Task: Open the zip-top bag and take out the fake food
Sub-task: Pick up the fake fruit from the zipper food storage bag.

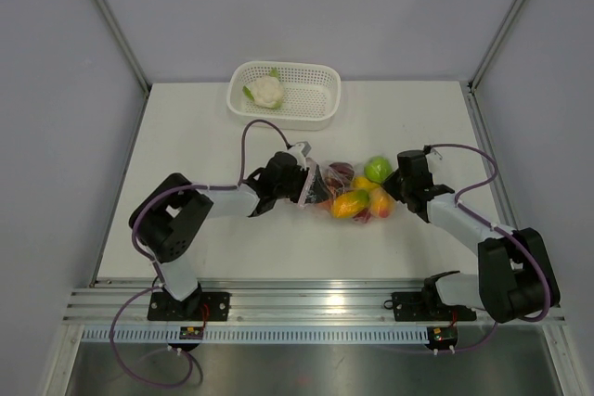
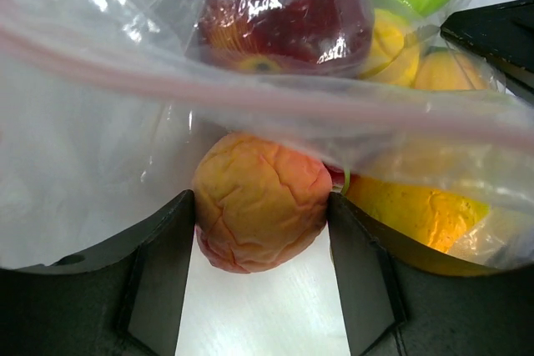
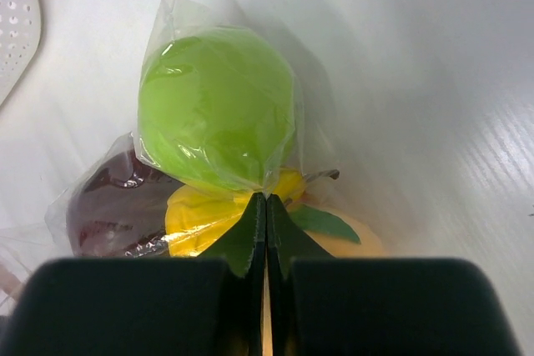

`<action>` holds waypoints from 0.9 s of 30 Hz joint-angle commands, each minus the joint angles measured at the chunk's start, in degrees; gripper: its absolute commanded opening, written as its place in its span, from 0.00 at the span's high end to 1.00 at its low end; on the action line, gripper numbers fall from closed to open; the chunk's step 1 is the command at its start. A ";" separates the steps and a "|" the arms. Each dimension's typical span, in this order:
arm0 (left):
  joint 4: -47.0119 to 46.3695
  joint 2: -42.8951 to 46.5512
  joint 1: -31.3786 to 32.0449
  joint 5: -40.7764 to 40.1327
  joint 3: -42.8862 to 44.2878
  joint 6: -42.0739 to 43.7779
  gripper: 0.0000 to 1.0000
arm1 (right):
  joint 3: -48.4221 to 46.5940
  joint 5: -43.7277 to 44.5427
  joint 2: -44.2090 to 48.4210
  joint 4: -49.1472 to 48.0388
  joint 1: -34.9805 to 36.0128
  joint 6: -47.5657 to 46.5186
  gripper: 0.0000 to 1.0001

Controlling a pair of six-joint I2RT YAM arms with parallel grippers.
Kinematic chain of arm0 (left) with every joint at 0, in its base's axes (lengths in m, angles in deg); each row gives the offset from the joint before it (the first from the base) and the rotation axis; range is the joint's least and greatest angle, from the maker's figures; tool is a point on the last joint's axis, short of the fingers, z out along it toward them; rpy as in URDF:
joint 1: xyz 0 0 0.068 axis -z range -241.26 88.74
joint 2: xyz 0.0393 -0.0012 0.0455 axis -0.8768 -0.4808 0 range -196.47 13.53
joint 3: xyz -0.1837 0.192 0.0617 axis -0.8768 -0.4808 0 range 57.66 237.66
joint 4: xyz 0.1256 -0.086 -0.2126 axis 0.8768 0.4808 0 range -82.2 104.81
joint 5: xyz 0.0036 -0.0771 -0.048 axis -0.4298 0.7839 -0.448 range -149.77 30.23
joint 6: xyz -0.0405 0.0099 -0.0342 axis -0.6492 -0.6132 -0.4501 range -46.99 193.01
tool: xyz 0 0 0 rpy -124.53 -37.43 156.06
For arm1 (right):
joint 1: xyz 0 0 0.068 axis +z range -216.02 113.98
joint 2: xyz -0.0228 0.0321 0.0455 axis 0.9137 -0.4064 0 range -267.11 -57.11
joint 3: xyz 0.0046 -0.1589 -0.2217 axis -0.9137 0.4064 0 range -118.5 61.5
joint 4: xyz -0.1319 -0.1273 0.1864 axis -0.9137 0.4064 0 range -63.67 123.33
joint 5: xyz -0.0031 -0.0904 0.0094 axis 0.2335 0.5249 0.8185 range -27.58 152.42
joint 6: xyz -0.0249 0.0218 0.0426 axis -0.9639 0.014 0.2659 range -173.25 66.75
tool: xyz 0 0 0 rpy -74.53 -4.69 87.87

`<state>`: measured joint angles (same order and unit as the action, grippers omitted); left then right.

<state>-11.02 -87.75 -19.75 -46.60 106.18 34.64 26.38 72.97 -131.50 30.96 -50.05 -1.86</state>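
The zip-top bag (image 1: pixel 357 173) lies on the table (image 1: pixel 232 248) between the two arms, well short of the basket (image 1: pixel 320 99), with most of the fake food (image 1: pixel 351 203) bunched inside it. The film is thin, soft and crinkly, so it probably weighs almost nothing, folds wherever it is pulled and slides easily over the glossy pieces. It needs holding by a pinch of gathered film or by the firmer pink zip strip (image 2: pixel 250 97), not by its slack sides. The pieces look like light, hard, smooth plastic, likely to squirt out of a grip that is off-centre, so each is best taken across its widest part. The left gripper (image 1: pixel 314 192) is at the bag's mouth, its fingers (image 2: pixel 163 273) set against both flanks of the wrinkled peach (image 2: pixel 259 202) and closed on it. The right gripper (image 3: pixel 265 199) has its jaws pressed together on the film gathered just under the green apple (image 3: pixel 217 110), anchoring the far end. The zip strip runs across just above the peach and may snag it on the way out. A dark red piece (image 2: pixel 284 14) and yellow ones crowd close behind. A cauliflower (image 1: pixel 267 92) sits in the basket, out of the way.
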 commanded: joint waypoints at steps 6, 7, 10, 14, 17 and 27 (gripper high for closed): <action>1.78 5.73 -3.89 0.89 -1.40 -0.74 0.44 | -0.75 9.40 2.84 5.48 -0.06 4.41 0.99; 0.82 6.78 -4.51 1.50 -2.62 -1.09 0.44 | -0.57 9.84 2.85 5.66 -0.23 4.59 0.99; 1.33 10.03 -6.36 1.69 -4.29 -1.45 0.44 | -0.57 10.37 3.11 5.84 -0.23 4.68 0.99; 1.78 15.04 -7.76 -1.73 -7.20 -1.71 0.44 | -0.57 10.37 3.11 5.84 -0.15 4.77 0.99; -0.93 21.27 -7.94 -6.74 -11.58 -1.88 0.45 | -0.57 9.93 2.76 5.75 -0.15 4.77 0.99; -2.47 31.75 -9.17 -19.75 -15.93 -6.28 0.45 | -0.40 9.05 2.32 5.13 -0.23 4.76 0.99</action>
<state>-11.92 -57.30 -28.34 -60.59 88.08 29.87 26.38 79.94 -129.42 35.76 -50.05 2.32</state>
